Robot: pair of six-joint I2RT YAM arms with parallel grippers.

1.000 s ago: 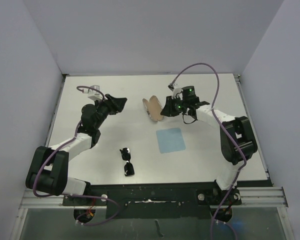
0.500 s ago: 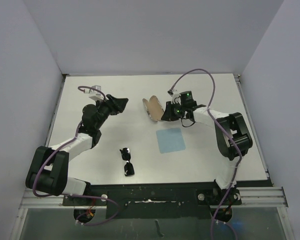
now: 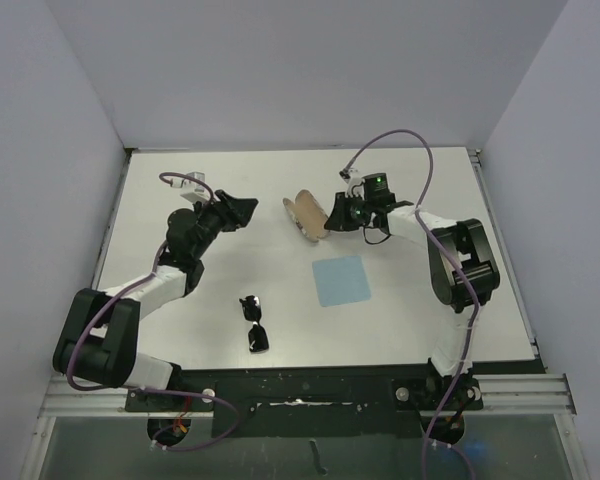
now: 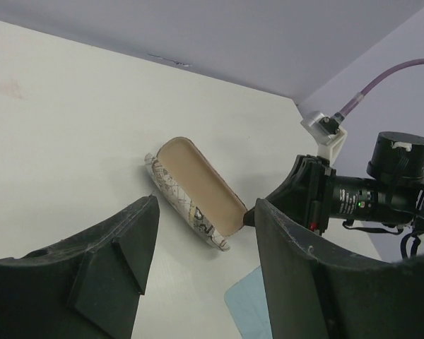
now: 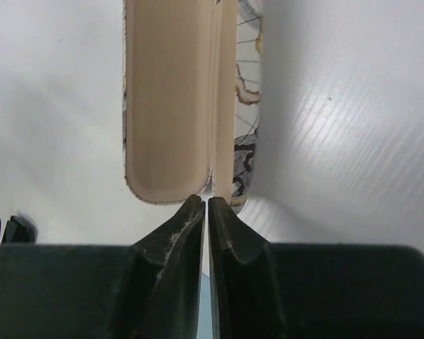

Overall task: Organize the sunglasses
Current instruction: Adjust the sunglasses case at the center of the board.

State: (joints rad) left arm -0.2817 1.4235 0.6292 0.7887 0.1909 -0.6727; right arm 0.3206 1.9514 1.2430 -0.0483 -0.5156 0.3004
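Currently, the sunglasses (image 3: 254, 323) lie flat on the bench (image 3: 400, 320), close to its near edge and left of centre. The two dark lenses line up roughly near-to-far. Nothing touches them, and they are well apart from both arms.

The light blue cloth (image 3: 341, 280) lies flat to the right of the sunglasses and a little farther back, not touching them. Beyond the cloth, toward the far side, sits the patterned case (image 3: 307, 216), open with its tan lining showing. In the left wrist view the case (image 4: 194, 191) rests with the lid swung up from the patterned shell.

Left end effector (image 3: 242, 210): it hangs over the bench left of the case, pointed toward it. Its jaws stand wide and hold nothing; the case shows in the gap between them in the wrist view (image 4: 205, 212), at a distance.

Right end effector (image 3: 332, 218): it is at the right end of the case. In the right wrist view the jaws are narrow, with only a thin slit between them, and the tips (image 5: 203, 205) meet the end of the case (image 5: 171, 99) where the lid joins the shell. It cannot be told whether any of the rim is nipped between them. The left wrist view shows the same tip touching the case's end.
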